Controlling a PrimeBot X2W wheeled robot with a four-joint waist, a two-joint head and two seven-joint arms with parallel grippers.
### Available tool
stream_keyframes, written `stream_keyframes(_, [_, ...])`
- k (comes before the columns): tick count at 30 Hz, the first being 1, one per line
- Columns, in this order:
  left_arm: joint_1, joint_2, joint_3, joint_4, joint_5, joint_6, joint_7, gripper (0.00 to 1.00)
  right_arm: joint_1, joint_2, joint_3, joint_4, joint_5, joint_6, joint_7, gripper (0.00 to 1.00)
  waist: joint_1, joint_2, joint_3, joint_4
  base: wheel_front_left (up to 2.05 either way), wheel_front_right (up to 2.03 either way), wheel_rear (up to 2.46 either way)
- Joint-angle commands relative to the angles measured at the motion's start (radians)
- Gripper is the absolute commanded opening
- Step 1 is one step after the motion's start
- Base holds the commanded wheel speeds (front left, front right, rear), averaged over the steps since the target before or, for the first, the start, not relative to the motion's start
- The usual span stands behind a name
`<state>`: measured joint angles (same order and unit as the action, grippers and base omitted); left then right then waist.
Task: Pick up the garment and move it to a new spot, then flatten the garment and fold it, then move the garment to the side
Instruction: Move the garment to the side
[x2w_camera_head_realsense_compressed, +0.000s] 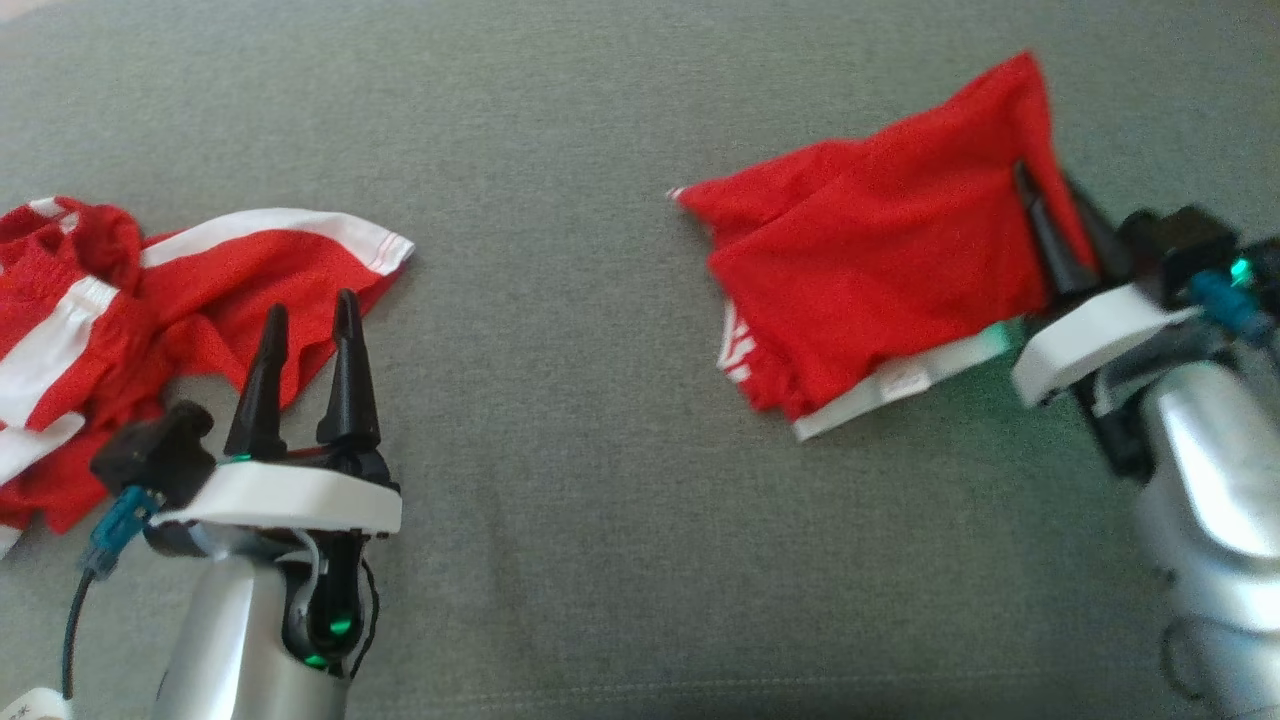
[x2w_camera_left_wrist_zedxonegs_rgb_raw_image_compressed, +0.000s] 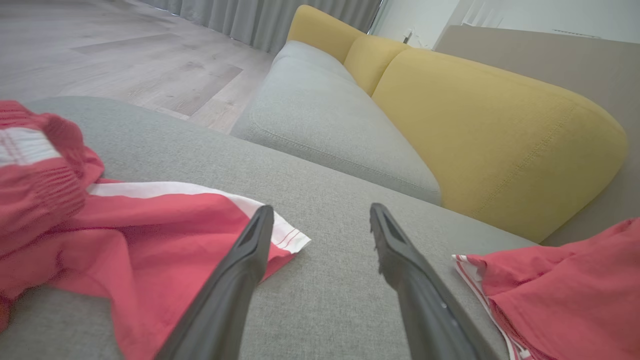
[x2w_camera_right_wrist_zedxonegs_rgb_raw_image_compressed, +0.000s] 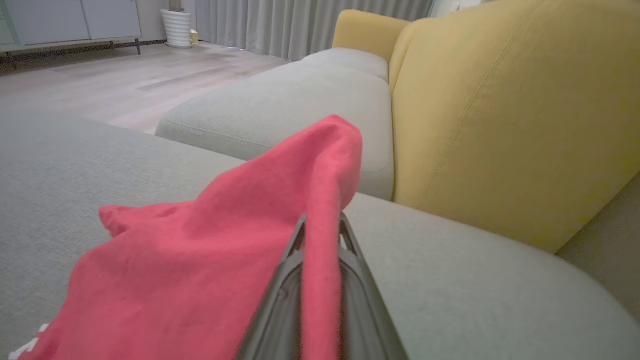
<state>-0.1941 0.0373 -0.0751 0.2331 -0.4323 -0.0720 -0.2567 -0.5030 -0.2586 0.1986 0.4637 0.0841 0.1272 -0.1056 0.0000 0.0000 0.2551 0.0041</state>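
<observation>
**Red cloth pinched at the right, left gripper idle**

Red mesh runs straight between the two dark fingers of the right gripper (x2w_camera_right_wrist_zedxonegs_rgb_raw_image_compressed: 322, 227), which are pressed together on a fold of the garment (x2w_camera_right_wrist_zedxonegs_rgb_raw_image_compressed: 200, 260). Above the fingertips the cloth rises into a rounded peak, pulled up from the surface; the rest slopes down and away to the left of the right wrist view. From the head view the right gripper (x2w_camera_head_realsense_compressed: 1048, 185) comes in from the right and grips the garment (x2w_camera_head_realsense_compressed: 880, 260) near its right end. The piece lies folded, with a white band along its near side and striped trim at its left corner. It sits on the right half of a grey upholstered seat (x2w_camera_head_realsense_compressed: 600, 480).

The left gripper (x2w_camera_head_realsense_compressed: 311, 305) hovers low over the seat's left half with its fingers spread apart and nothing between them. In the left wrist view the left gripper (x2w_camera_left_wrist_zedxonegs_rgb_raw_image_compressed: 321, 210) points across bare grey fabric. Just beside its left finger, partly under it, lies a crumpled pair of red shorts (x2w_camera_head_realsense_compressed: 150, 310) with broad white bands, well apart from the garment.

Beyond the seat's far edge stand a sofa with grey cushions (x2w_camera_left_wrist_zedxonegs_rgb_raw_image_compressed: 325, 125) and yellow backrests (x2w_camera_left_wrist_zedxonegs_rgb_raw_image_compressed: 500, 135), a pale wooden floor (x2w_camera_left_wrist_zedxonegs_rgb_raw_image_compressed: 125, 50) and grey curtains (x2w_camera_left_wrist_zedxonegs_rgb_raw_image_compressed: 260, 20).
</observation>
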Motion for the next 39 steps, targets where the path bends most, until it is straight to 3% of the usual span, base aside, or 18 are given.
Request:
stream_keyframes(1, [-0.032,0.013,0.040,-0.028,0.009,-0.007,-0.005,1.00,-0.031,-0.043,0.028,-0.053,0.006,0.003,0.014,0.00,0.0000,0.0000,0.003,-0.013,0.00,0.00,0.00])
stream_keyframes(7, [-0.048,0.013,0.039,-0.030,0.017,-0.015,-0.005,1.00,-0.097,-0.209,0.060,-0.052,0.074,0.003,0.103,0.00,0.0000,0.0000,0.036,-0.036,0.00,0.00,0.00])
stream_keyframes(15, [-0.080,0.013,0.042,-0.031,0.031,-0.027,-0.005,1.00,-0.169,-0.334,0.003,0.053,0.107,0.003,0.150,0.00,0.0000,0.0000,0.089,-0.031,0.00,0.00,0.00])
stream_keyframes(19, [-0.086,0.013,0.062,-0.031,0.030,-0.031,-0.005,1.00,-0.194,-0.355,-0.086,0.101,0.070,0.003,0.162,0.00,0.0000,0.0000,0.111,-0.030,0.00,0.00,0.00])
stream_keyframes(27, [-0.087,0.013,0.075,-0.029,0.024,-0.038,-0.005,1.00,-0.201,-0.291,-0.196,0.124,0.005,0.003,0.184,0.00,0.0000,0.0000,0.119,-0.043,0.00,0.00,0.00])
stream_keyframes(29, [-0.087,0.013,0.074,-0.029,0.023,-0.038,-0.005,1.00,-0.200,-0.274,-0.209,0.123,0.009,0.003,0.188,0.34,0.0000,0.0000,0.119,-0.045,0.00,0.00,0.00])
stream_keyframes(30, [-0.088,0.013,0.074,-0.028,0.023,-0.039,-0.005,1.00,-0.199,-0.268,-0.212,0.121,0.012,0.003,0.192,0.44,0.0000,0.0000,0.118,-0.046,0.00,0.00,0.00])
stream_keyframes(31, [-0.088,0.013,0.074,-0.027,0.024,-0.039,-0.005,1.00,-0.197,-0.264,-0.211,0.116,0.014,0.003,0.194,0.48,0.0000,0.0000,0.117,-0.046,0.00,0.00,0.00])
stream_keyframes(33, [-0.088,0.013,0.076,-0.025,0.024,-0.040,-0.005,1.00,-0.193,-0.258,-0.212,0.101,0.027,0.003,0.191,1.00,0.0000,0.0000,0.116,-0.046,0.00,0.00,0.00])
stream_keyframes(39, [-0.078,0.013,0.068,-0.006,0.019,-0.042,-0.005,1.00,-0.205,-0.230,-0.229,0.032,0.036,0.003,0.164,1.00,0.0000,0.0000,0.094,-0.043,0.00,0.00,0.00])
